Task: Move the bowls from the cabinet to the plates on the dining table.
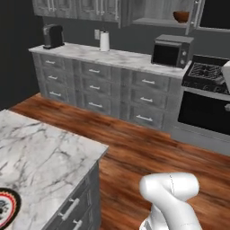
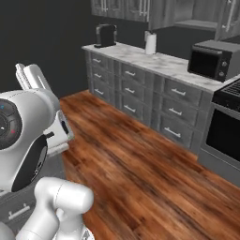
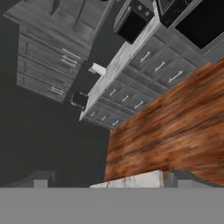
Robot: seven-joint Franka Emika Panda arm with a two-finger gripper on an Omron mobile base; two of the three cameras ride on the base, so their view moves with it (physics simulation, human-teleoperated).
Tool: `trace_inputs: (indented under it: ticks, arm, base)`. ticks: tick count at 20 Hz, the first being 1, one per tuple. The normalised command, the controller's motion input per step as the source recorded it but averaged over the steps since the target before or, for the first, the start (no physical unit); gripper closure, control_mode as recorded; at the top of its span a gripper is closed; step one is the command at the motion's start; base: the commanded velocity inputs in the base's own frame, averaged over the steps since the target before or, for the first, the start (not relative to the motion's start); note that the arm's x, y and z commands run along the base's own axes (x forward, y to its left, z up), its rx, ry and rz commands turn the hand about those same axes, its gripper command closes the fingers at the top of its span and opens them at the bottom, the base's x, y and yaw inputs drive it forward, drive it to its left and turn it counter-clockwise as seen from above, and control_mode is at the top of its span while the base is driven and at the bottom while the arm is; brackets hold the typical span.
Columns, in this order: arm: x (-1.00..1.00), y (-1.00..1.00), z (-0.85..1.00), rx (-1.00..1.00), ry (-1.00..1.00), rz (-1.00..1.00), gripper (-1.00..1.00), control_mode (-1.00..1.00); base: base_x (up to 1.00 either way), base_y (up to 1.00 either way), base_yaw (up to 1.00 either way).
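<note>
One gripper (image 3: 107, 180), fingers spread wide and empty, carried high above the wood floor (image 3: 175, 127) and pointed toward the far counter (image 1: 112, 56), well apart from any bowl.

One brown bowl (image 1: 181, 16), upright on the grey inner shelf of the open wall cabinet (image 1: 161, 13), above the black microwave (image 1: 170, 50). Judged rigid, smooth and likely slippery, light enough for one lift, breakable if dropped; best taken across the rim wall, one finger inside and one outside.

One plate (image 1: 6, 207), pale with a reddish edge, at the near left edge of the marble tabletop (image 1: 40, 152). Its surface is partly cropped; whether it carries a bowl cannot be told.
</note>
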Motion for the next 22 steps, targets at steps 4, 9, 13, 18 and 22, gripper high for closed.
trace_inputs:
  ticks: [4,9,13,18,22]
  arm:
    - [0.00,0.00,0.00,0.00,0.00,0.00,-1.00,1.00]
    - [0.00,0.00,0.00,0.00,0.00,0.00,-1.00,1.00]
    - [0.00,0.00,0.00,0.00,0.00,0.00,-1.00,1.00]
    - [0.00,0.00,0.00,0.00,0.00,0.00,-1.00,1.00]
    - [0.00,0.00,0.00,0.00,0.00,0.00,-1.00,1.00]
  base:
    - [0.00,0.00,-0.25]
    - [0.11,0.04,-0.20]
    - [0.55,-0.02,-0.04]
    - [0.62,-0.09,0.02]
    - [0.62,-0.11,0.03]
